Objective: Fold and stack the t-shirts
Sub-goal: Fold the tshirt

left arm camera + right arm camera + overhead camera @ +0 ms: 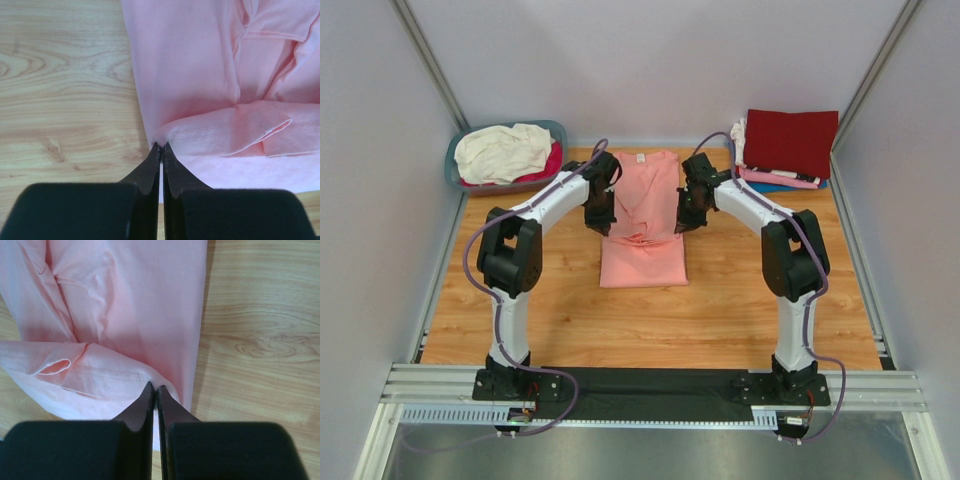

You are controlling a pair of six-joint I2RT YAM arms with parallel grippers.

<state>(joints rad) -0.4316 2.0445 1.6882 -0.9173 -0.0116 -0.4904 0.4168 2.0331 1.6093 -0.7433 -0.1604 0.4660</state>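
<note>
Wood-grain table (740, 300) fills the cell floor, both arms reaching fwd from the near edge toward its centre.

Salmon-pink t-shirt (642, 215) lies flat mid-table, collar at the far end, sides folded in so it reads as a long narrow strip. A stitched hem band is rucked across its middle, w/ a small loose loop of cloth showing in both wrist views.

Far-right corner: stack of folded tees, dark red t-shirt (790, 140) on top, pink t-shirt (775, 178) under it, blue t-shirt (820, 184) at the bottom, only its edge visible.

Far-left corner: blue-grey basket (455, 172), holding a crumpled cream-white t-shirt (505, 150) on top of a magenta t-shirt (552, 162).

Left gripper (161, 146) sits at the salmon tee's left edge, fingers pressed together, tips pinching the left end of the hem band right at the cloth/table boundary. Right gripper (154, 388) mirrors it on the right edge, fingers likewise clamped, nipping the band's right end. Both are low over the cloth, approx. level w/ each other.
</note>
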